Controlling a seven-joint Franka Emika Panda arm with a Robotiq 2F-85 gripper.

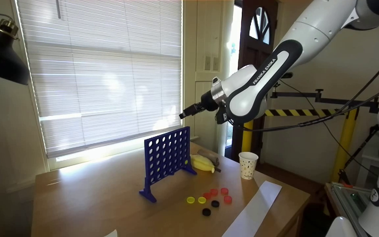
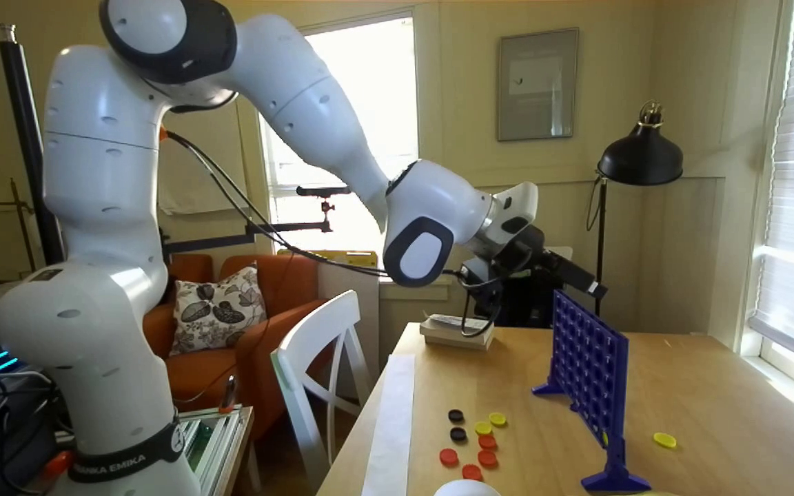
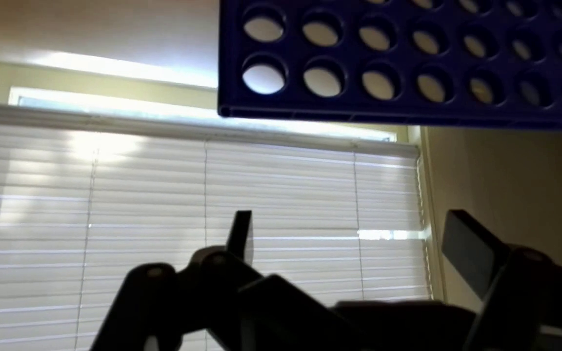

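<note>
Wrist view: gripper (image 3: 351, 235) spread and empty, near the upright blue plastic holed rack (image 3: 404, 61); any descent should clear its top.

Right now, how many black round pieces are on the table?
2. Both lie between the blue board and the white strip: one black disc nearer the paper cup, the other black disc farther from it. Others could be hidden.

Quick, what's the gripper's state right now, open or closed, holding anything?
Black two-finger gripper: open, holding nothing, not touching the blue upright grid with round holes.
</note>
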